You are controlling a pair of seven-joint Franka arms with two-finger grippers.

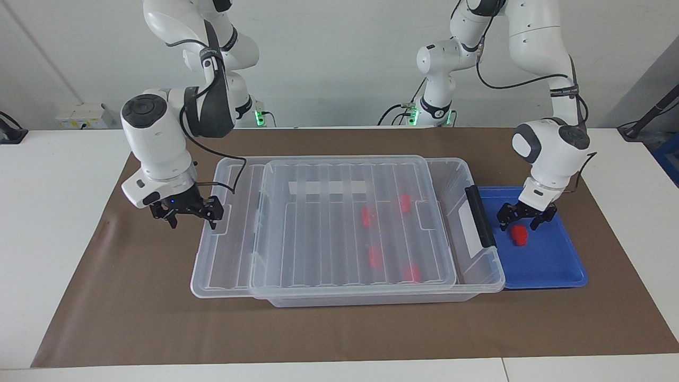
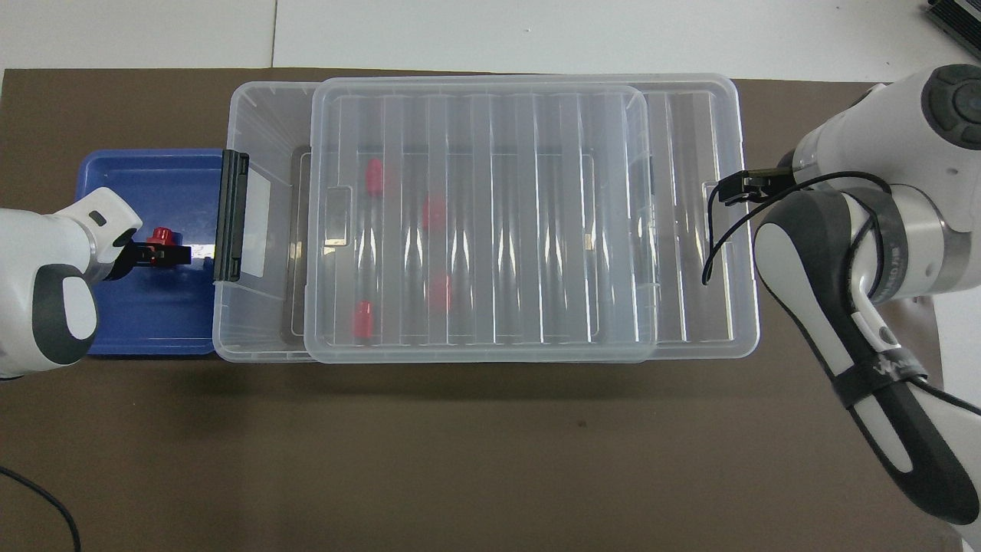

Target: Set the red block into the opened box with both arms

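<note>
One camera sits high across the table [image 1: 74,239], facing both robots from a fair way back. The other hangs above their end, staring steeply down (half a turn round). Both share the brown mat [image 2: 460,452] and clear box [image 1: 318,222].

Left hand [image 1: 527,217] low with fingers spread, right hand [image 1: 186,210] open, wrist bent down
</note>
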